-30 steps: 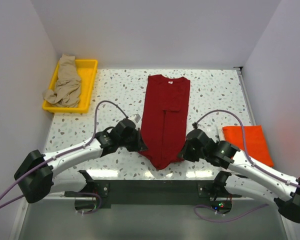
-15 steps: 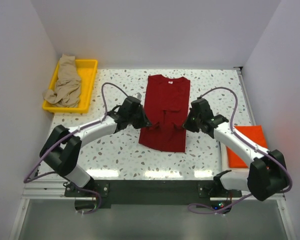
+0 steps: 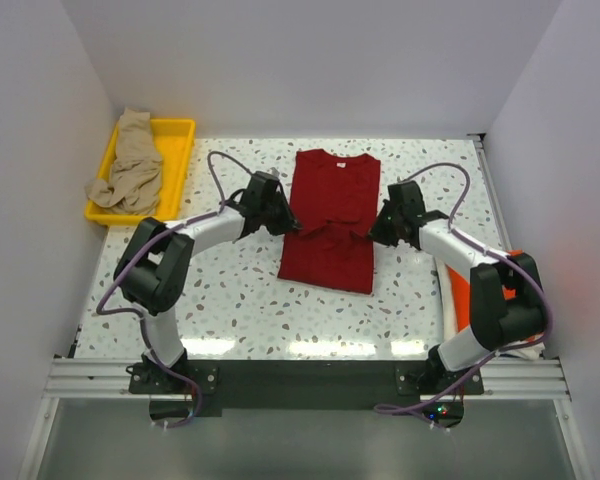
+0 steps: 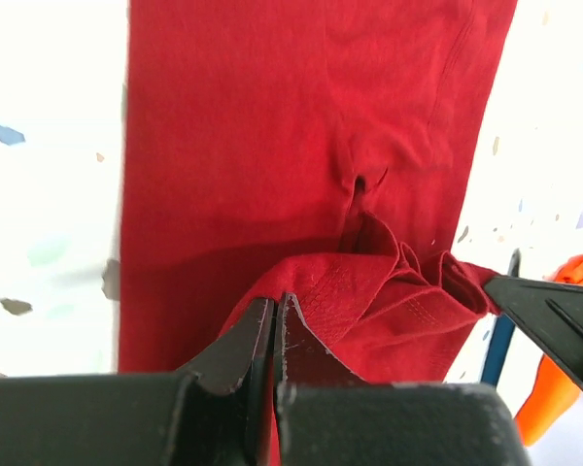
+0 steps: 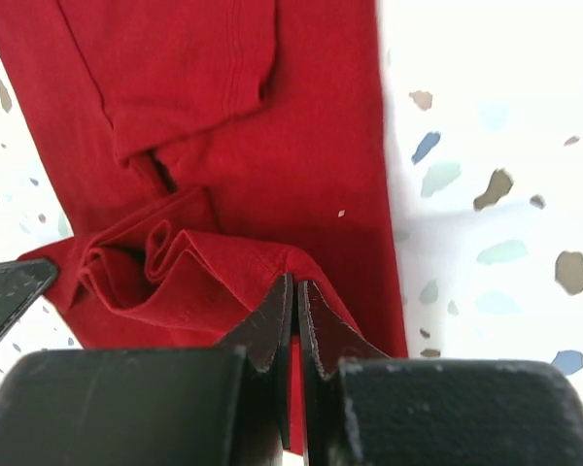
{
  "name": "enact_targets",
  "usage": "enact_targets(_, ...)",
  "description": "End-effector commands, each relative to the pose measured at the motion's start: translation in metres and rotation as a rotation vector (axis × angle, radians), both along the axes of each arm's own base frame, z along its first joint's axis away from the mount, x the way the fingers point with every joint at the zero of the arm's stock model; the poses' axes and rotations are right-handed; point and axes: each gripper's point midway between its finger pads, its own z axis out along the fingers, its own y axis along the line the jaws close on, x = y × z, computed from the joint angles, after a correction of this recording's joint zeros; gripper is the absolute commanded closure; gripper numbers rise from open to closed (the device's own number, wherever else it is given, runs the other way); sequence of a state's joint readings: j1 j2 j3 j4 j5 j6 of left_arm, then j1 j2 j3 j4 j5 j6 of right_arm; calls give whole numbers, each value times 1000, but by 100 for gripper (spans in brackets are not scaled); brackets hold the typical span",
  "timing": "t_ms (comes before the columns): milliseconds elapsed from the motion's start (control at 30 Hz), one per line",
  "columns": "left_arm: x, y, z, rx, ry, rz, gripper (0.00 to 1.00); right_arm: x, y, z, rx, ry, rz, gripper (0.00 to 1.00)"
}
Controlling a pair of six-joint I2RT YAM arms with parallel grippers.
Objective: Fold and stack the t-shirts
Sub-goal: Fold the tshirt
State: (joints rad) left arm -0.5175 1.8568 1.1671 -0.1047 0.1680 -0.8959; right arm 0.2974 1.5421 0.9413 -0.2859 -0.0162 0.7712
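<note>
White walls are enclosing a speckled table (image 3: 230, 300), seen from above. At the far left corner, a yellow tray (image 3: 176, 160) is holding a crumpled tan t-shirt (image 3: 132, 170), part of which is hanging over the tray's far rim.

Near the table's centre, the left end effector (image 3: 288, 226) is clenching the left end of a folded edge of the dark red t-shirt (image 3: 332, 195); the left wrist view is showing the cloth pinched between the closed fingers (image 4: 243, 340). The shirt is lying lengthwise in the middle of the table, collar toward the far wall and sleeves folded inward. Its near portion is being held doubled over its middle, and the raised edge is bunching into small pleats between the two end effectors.

The right end effector (image 3: 377, 232) is clenching the right end of that same edge, with its fingers (image 5: 316, 320) closed on the cloth.

At the right edge, an orange t-shirt (image 3: 460, 300) is lying folded, partly hidden under the right arm.
</note>
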Motion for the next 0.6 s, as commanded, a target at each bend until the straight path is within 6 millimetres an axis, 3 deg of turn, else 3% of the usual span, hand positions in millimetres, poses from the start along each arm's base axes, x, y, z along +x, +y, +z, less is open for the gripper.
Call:
enact_targets(0, 26, 0, 31, -41, -91, -2, 100, 30, 2, 30, 41, -105, 2, 100)
enact_targets(300, 48, 7, 28, -28, -93, -1, 100, 52, -6, 38, 68, -116, -23, 100)
enact_targets(467, 58, 7, 14, -18, -74, -26, 100, 60, -11, 22, 64, -81, -32, 100)
enact_targets(533, 63, 11, 12, -12, -75, -19, 94, 63, -11, 17, 72, -70, -25, 98)
enact_targets(567, 65, 13, 14, -16, -87, -24, 89, 65, -15, 16, 67, -66, -28, 90)
